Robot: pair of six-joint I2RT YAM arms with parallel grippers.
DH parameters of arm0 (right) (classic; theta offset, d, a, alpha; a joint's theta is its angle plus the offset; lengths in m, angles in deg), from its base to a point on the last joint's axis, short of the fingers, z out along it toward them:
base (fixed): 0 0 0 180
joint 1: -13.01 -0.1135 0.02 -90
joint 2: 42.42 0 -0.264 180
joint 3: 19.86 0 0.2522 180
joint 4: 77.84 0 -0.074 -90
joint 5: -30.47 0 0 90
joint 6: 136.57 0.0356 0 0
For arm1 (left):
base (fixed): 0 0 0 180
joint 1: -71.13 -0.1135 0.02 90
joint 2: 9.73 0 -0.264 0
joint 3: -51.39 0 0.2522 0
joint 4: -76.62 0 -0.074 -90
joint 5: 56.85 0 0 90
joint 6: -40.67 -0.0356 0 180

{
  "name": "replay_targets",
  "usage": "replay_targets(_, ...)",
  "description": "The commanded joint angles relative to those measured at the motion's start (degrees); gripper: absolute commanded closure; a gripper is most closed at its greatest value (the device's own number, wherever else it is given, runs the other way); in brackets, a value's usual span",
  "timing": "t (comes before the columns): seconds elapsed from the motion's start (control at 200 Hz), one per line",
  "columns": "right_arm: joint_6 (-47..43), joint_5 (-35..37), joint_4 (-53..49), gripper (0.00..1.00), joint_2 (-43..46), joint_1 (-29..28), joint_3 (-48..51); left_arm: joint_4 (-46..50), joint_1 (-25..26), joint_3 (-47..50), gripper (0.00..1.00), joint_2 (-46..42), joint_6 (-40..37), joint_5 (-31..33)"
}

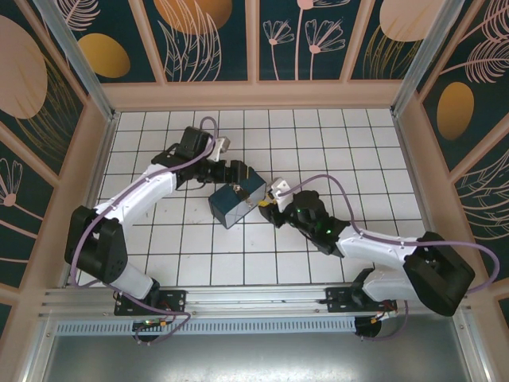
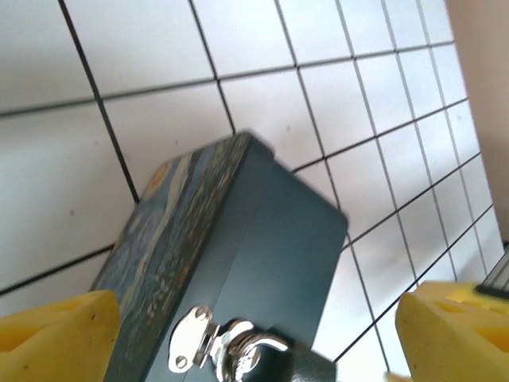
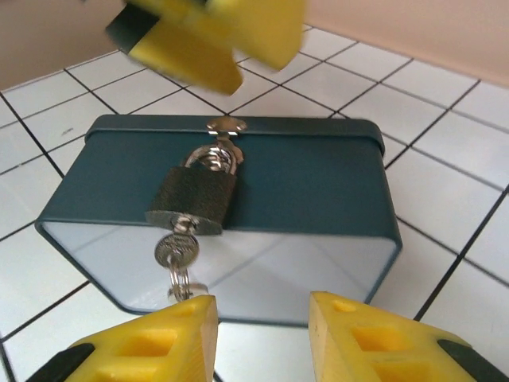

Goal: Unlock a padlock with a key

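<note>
Step in hand, by the look: key (image 3: 176, 248) sits in keyway at bottom of padlock (image 3: 192, 199), turn not yet made; shackle looks seated thru hasp (image 3: 225, 125). Right pincer (image 3: 262, 342) just short of key, jaws part-way apart, nothing btwn them. Left pincer (image 2: 254, 330) over box (image 3: 318, 183) from far side, jaws wide apart, clamped on nothing.

Next, prob.: close right pincer on key head, twist w/o dragging it out. Lock dangles free, so likely needs left pincer steadying box or lock body.

Box approx mid worktop (image 1: 159, 239); padlock hangs on its front, facing right arm. Lock body dark, rough-textured, shackle silvery. Key small, silver, w/ ring (image 3: 180, 280) below.
</note>
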Motion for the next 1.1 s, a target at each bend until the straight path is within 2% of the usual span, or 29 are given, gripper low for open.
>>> replay_targets(0.0,-9.62,4.66,5.09,0.65,-1.24,-2.30,-2.40,1.50,-1.40,-2.62,0.08,0.88,0.55,-0.97)
replay_targets(0.22,-14.40,9.83,4.91,0.62,-3.69,-6.51,-2.37,0.15,-4.42,-2.31,0.07,0.27,1.10,-1.25)
replay_targets(0.29,-15.20,11.56,7.61,0.58,-4.70,-7.02,-1.41,-0.37,-4.44,-1.48,0.07,0.14,1.00,-1.83)
replay_targets(0.445,-16.53,15.04,12.82,0.58,-7.02,-7.61,-0.98,-0.38,-4.39,1.51,0.08,-0.14,0.03,-1.55)
replay_targets(0.871,-16.82,14.92,14.05,0.59,-8.87,-10.14,-0.50,-0.34,-4.60,1.94,0.08,0.32,0.03,-1.26)
replay_targets(1.096,-17.75,16.11,14.63,0.67,-11.50,-10.12,-0.58,0.11,-4.59,2.42,0.08,0.06,-0.05,-0.89)
